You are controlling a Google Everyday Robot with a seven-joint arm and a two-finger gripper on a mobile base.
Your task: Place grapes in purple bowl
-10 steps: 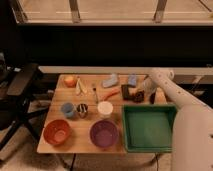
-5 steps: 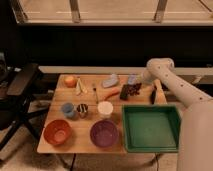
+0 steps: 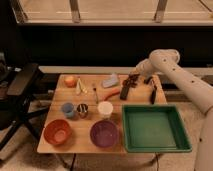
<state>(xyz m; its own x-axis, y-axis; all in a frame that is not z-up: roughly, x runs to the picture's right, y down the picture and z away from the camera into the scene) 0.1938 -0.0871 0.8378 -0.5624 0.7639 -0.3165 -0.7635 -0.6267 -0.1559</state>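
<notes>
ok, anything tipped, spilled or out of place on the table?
Nothing stands out. The round purple plastic bowl sits upright and empty at the near edge of the wooden table, beside the green rectangular tray. The white cup stands upright. The gripper is at the far edge, by the dark reddish-purple grape bunch.

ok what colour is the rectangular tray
The tray is green, camera view; the gripper is by the grapes.
</notes>
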